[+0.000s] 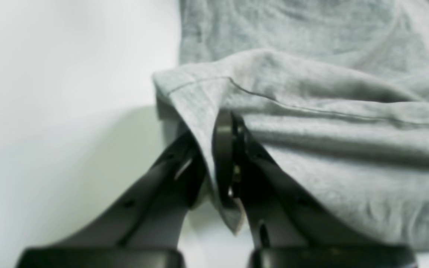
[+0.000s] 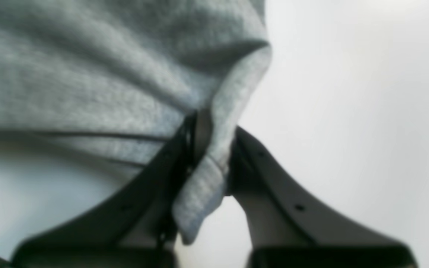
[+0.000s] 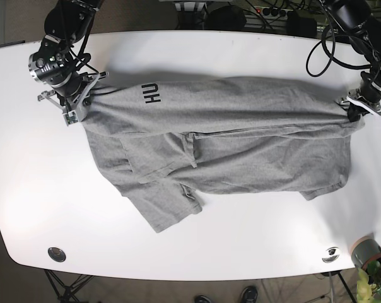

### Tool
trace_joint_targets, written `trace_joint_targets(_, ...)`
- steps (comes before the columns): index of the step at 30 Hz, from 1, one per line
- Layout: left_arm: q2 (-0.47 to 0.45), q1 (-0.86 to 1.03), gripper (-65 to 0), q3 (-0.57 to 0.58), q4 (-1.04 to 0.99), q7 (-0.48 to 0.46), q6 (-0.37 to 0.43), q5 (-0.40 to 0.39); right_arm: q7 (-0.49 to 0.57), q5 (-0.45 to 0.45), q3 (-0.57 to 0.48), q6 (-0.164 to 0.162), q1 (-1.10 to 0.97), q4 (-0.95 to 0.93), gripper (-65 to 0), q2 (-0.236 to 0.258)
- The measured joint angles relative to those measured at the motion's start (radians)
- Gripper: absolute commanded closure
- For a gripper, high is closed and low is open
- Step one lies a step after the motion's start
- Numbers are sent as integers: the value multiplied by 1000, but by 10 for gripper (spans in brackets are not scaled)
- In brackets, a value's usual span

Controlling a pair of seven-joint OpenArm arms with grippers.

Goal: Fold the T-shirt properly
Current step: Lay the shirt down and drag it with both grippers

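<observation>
A grey T-shirt (image 3: 228,139) with black "HU" lettering lies across the white table (image 3: 241,240), its top part stretched between both arms and a sleeve lying at the lower left. My left gripper (image 3: 353,112), at the right in the base view, is shut on a hemmed shirt corner (image 1: 207,123). My right gripper (image 3: 86,101), at the left in the base view, is shut on a folded shirt edge (image 2: 210,156). The fabric hangs taut between them, a little above the lower layer.
Two round metal discs (image 3: 56,254) (image 3: 331,254) sit near the table's front corners. A small potted plant (image 3: 370,259) stands off the front right corner. Cables (image 3: 332,50) hang near the back right.
</observation>
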Motion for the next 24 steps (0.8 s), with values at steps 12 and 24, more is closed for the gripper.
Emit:
trace_joint_targets(12, 8, 0, 0, -6, -2, 3, -31, 0, -2, 56, 58, -1, -56, -2, -21, 6)
trace_joint_targets(24, 6, 28, -36, 3, 2, 2, -31, 0, -2, 59, 59, -1, -84, 2, -274, 8)
